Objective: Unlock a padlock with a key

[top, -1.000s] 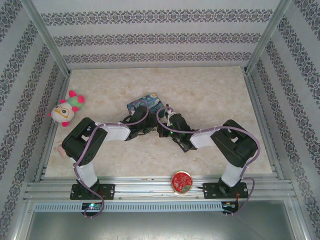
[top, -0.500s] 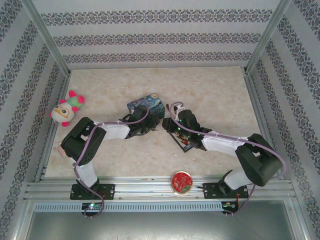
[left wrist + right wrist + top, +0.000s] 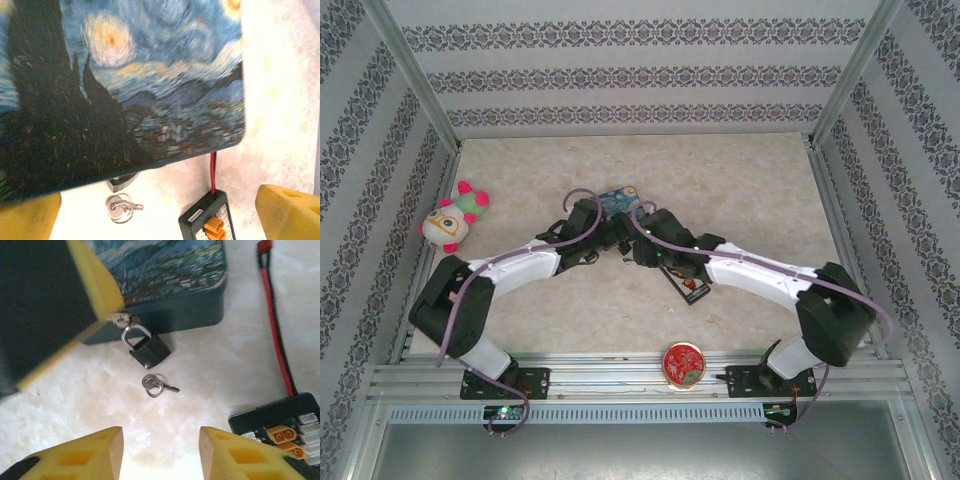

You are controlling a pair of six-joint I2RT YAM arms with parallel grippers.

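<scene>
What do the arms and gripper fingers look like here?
Left arm and right arm: white link shells, black joints, with a purple cable looped along each. The fingers are yellow blocks with moulded slots on black backing.

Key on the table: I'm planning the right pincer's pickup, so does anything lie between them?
Nothing visible does: the key lies on bare table beyond the open right pincer, with the padlock farther on, beside the tin.

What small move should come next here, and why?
Probably lower the right end effector onto the tiny grey metal key on its ring and close. It lies loose on the table just ahead of the open jaws, apart from the small black padlock with silver shackle by the blue painted tin.
</scene>
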